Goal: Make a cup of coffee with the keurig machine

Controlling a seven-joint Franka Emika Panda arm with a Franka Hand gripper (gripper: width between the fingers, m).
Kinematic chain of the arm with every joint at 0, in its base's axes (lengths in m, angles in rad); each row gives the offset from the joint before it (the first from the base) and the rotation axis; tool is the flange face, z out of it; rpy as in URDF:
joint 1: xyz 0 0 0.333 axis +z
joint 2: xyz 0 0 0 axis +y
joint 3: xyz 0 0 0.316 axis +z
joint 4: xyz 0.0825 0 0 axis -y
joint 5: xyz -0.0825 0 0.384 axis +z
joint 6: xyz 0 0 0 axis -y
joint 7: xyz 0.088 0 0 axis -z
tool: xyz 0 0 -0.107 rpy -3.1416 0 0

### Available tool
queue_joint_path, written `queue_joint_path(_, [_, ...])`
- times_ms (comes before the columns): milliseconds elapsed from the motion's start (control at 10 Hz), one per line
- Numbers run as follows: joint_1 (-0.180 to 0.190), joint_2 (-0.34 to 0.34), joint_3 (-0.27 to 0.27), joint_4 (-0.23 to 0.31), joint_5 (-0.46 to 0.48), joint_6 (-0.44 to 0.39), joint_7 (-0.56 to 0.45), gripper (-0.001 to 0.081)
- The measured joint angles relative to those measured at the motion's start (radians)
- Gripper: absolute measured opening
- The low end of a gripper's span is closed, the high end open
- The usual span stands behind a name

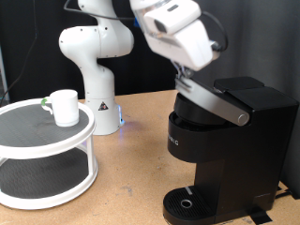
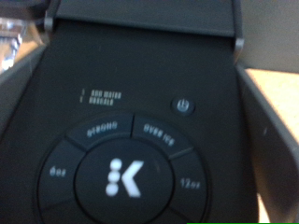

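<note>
The keurig machine stands at the exterior view's right, black, with its grey lid handle sloping across the front. My gripper hangs right over the machine's top, at the handle's upper end. In the wrist view the lid's control panel fills the picture: the round K button, a power button and the size buttons around it. My gripper is shut, and a dark finger shows at the side of the lid with nothing held. The white cup stands apart on a shelf.
A white two-tier round shelf at the exterior view's left carries the cup on its top tier. The robot's white base stands behind it. The machine's round drip tray has nothing on it. The table is tan wood.
</note>
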Motion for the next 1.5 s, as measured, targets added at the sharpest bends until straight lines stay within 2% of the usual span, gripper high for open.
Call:
queue_joint_path(400, [-0.013,0.030,-0.012,-0.070,-0.001,0.081,-0.065,0.0006])
queue_joint_path(600, [-0.008,0.051,0.003,-0.102,0.000,0.125,-0.071,0.0006])
queue_joint_path(1100, [-0.008,0.049,0.010,-0.105,0.011,0.135,-0.085,0.0006])
queue_joint_path(1500, [-0.011,0.043,0.005,-0.104,0.089,0.099,-0.162,0.0006])
